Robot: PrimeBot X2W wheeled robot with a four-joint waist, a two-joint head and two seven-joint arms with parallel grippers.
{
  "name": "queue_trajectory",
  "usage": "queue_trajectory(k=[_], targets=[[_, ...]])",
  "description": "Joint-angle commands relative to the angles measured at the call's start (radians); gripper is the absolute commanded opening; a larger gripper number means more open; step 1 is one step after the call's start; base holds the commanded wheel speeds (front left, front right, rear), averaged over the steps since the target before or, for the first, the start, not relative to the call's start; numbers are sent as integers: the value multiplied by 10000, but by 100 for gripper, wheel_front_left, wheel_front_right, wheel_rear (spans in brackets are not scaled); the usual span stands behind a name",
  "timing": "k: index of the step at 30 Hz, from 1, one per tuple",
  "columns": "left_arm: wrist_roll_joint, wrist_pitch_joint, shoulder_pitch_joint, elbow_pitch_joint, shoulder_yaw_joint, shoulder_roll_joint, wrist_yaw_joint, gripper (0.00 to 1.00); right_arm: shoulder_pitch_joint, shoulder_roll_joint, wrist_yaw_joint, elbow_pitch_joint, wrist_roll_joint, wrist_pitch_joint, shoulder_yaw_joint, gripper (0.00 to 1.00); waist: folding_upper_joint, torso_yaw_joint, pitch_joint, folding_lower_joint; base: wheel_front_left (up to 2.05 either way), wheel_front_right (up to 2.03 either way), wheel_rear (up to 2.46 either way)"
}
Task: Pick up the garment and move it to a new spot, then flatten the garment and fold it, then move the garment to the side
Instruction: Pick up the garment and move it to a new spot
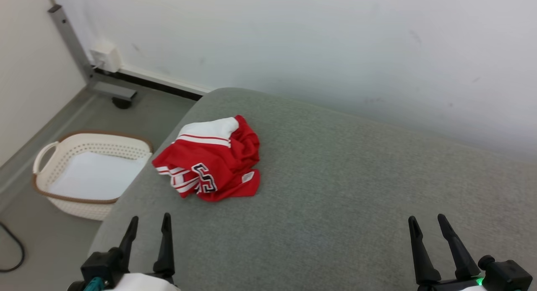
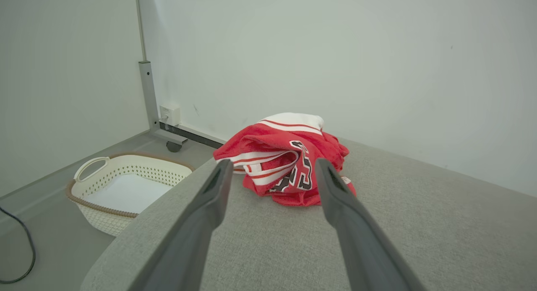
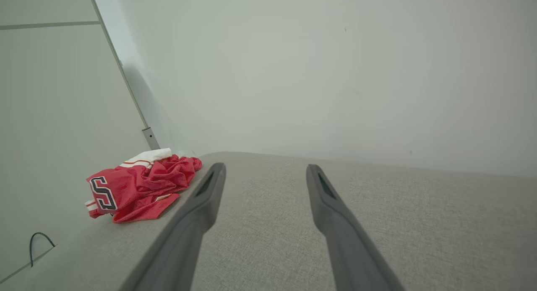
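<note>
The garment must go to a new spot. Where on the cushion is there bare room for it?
Free: the wide cushion right of the garment, back to the wall, and the strip between it and the left gripper. Tight: the cushion's left edge, garment close to it, basket on the floor beyond.

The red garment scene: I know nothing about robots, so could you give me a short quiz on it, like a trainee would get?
1. True or false: the red garment lies spread flat on the grey cushion.
2. The left gripper and the right gripper both stand open. Which is nearer the garment? A) left B) right
3. Fill in: on the floor beside the cushion stands a white ____.
Key: 1 false, it is crumpled. 2 A. 3 basket.
</note>
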Motion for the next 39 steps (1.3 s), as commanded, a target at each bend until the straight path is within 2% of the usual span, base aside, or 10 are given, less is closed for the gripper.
queue_trajectory(k=[1,8,12,16,24,29,33,39], targets=[[57,-3,-62,26,8,30,6,100,-115,-47,-22,42,-26,9,1,100,0,313,29,0,0,0,0],[-23,-3,-181,203,80,30,95,100,-156,-61,-22,85,-32,9,143,100,0,470,37,0,0,0,0],[-66,-3,-483,221,157,46,22,100,-236,-112,-22,28,-25,9,171,100,0,327,140,0,0,0,0],[-90,169,-1215,570,171,308,-91,100,-268,-128,-22,-6,39,9,-54,100,0,119,356,0,0,0,0],[-312,2403,-3147,1242,388,1248,-187,100,-813,-283,-22,-73,-52,11,-92,100,0,-875,1296,0,0,0,0],[-930,3438,-4165,1398,957,1730,-203,100,-1209,-333,-22,-232,-183,11,-493,100,0,-1614,2070,0,0,0,0],[-1444,4038,-4819,2188,1294,2055,-252,100,-1527,-388,-22,-322,-273,11,-569,100,0,-2184,2487,0,0,0,0],[-1784,4904,-5321,4177,1455,2563,-378,100,-1884,-285,-22,-455,-273,9,-395,100,0,-3041,2878,0,0,0,0]])
